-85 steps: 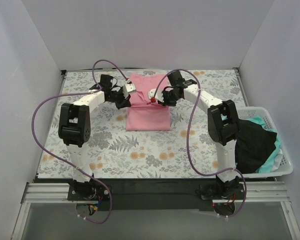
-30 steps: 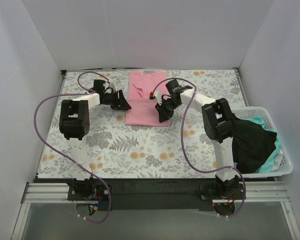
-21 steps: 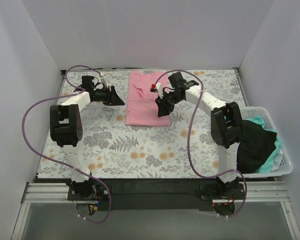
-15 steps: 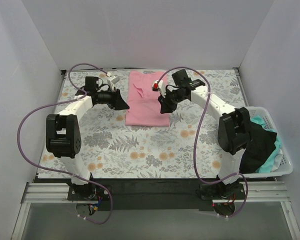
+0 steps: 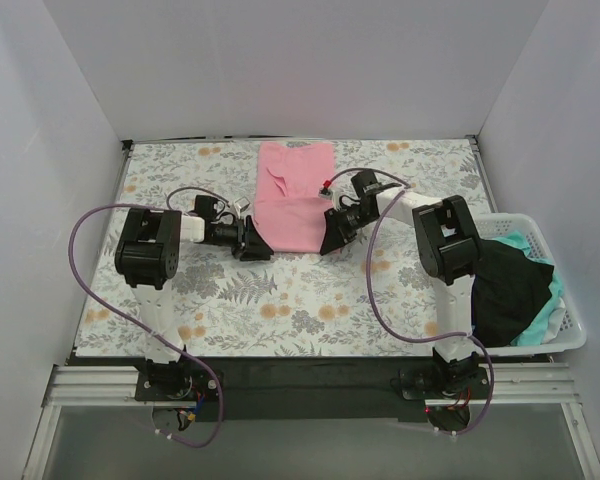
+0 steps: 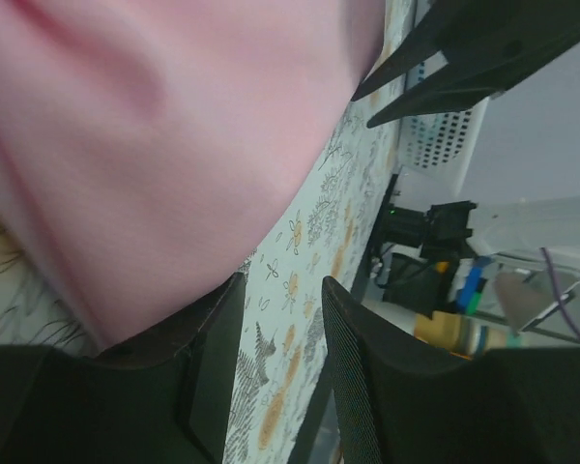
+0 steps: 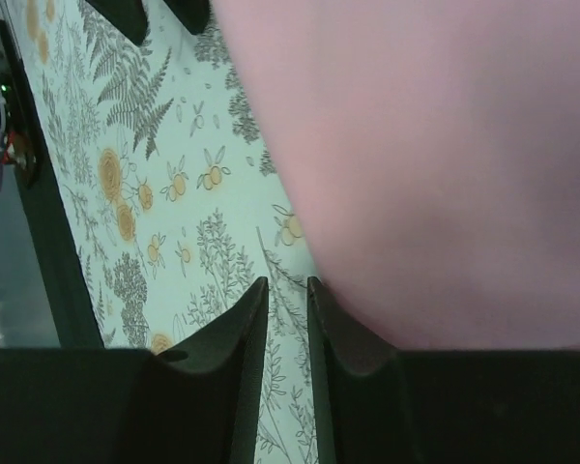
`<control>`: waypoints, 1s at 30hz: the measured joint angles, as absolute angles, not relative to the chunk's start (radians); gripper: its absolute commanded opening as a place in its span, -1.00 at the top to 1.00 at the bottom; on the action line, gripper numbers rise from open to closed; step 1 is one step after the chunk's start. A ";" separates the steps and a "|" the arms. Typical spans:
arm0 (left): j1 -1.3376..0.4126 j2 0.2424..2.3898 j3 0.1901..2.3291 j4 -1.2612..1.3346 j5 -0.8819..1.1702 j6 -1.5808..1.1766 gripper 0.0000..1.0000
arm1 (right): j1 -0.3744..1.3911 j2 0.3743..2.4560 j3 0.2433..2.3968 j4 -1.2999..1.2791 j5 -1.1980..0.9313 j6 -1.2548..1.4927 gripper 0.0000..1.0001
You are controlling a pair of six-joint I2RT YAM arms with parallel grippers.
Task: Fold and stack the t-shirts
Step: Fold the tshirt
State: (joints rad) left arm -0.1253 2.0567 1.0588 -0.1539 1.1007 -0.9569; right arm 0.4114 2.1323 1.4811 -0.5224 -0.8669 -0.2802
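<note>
A light pink t-shirt point(image 5: 292, 195) lies folded into a long strip at the back middle of the sheet. My left gripper point(image 5: 252, 243) is low at its near left corner, open; the pink cloth point(image 6: 155, 135) rests against one finger point(image 6: 217, 338), and only sheet shows in the gap at the left gripper point(image 6: 282, 290). At the near right corner my right gripper point(image 5: 330, 240) stands open by a narrow gap, the right gripper point(image 7: 285, 285) holding nothing, with pink cloth point(image 7: 435, 145) beside one finger. A black t-shirt point(image 5: 510, 290) and a mint-green one point(image 5: 550, 320) sit in the basket.
A grey-and-orange floral sheet point(image 5: 310, 300) covers the table. The white lattice basket point(image 5: 572, 338) stands at the right edge beside the right arm's base. White walls close in the left, back and right. Purple cables loop over both arms.
Both grippers have come down and toward the near edge, from the shirt's sides to its two near corners. The shirt itself has not visibly shifted.
</note>
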 measured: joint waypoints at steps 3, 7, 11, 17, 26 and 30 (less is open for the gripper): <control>-0.089 2.084 1.043 -0.076 1.135 -1.066 0.24 | 0.370 2.172 1.442 -0.452 -0.903 -0.192 0.40; -0.044 2.100 1.006 0.007 1.179 -1.161 0.22 | 0.321 2.183 1.389 -0.409 -0.989 -0.107 0.26; -0.034 2.085 0.966 0.035 1.204 -1.184 0.17 | 0.286 2.183 1.369 -0.397 -1.038 -0.055 -0.06; -0.031 1.986 0.923 -0.071 1.203 -1.112 0.10 | 0.276 2.140 1.353 -0.413 -1.069 -0.026 -0.53; -0.107 1.894 1.011 -0.002 1.157 -1.142 0.07 | 0.323 2.057 1.388 -0.356 -1.071 0.054 -0.97; -0.130 1.988 1.045 0.058 1.105 -1.190 0.06 | 0.349 2.122 1.429 -0.330 -1.065 0.079 -0.97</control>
State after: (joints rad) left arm -0.1299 1.9884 1.0451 0.0582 1.1046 -1.1904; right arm 0.3492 2.1216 1.4292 -0.3302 -1.0649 0.0792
